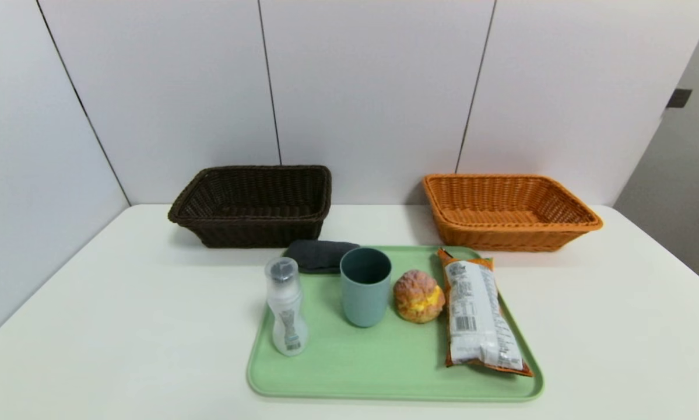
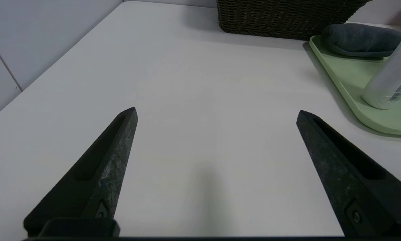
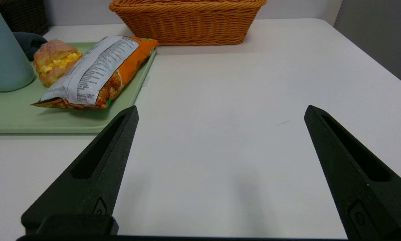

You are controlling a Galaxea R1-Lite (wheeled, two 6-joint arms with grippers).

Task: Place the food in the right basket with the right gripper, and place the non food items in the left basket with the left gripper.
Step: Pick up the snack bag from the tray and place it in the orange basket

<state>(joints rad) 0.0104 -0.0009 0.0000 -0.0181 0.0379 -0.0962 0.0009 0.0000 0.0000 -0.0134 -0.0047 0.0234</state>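
On a green tray (image 1: pixel 384 367) stand a translucent bottle (image 1: pixel 286 309) with a grey cap, a teal cup (image 1: pixel 365 287), a golden bun (image 1: pixel 419 296) and an orange snack packet (image 1: pixel 480 314) lying white side up. A rolled dark grey cloth (image 1: pixel 320 255) lies at the tray's back left corner. Behind stand the empty dark brown basket (image 1: pixel 253 204) on the left and the empty orange-tan basket (image 1: pixel 506 211) on the right. My left gripper (image 2: pixel 217 113) hangs open over bare table left of the tray. My right gripper (image 3: pixel 220 110) is open over bare table right of the tray. Neither arm shows in the head view.
The white table (image 1: pixel 122 315) meets grey wall panels behind the baskets and on the left. Its right edge (image 1: pixel 675 256) drops off beside the orange-tan basket. Bare table lies on both sides of the tray.
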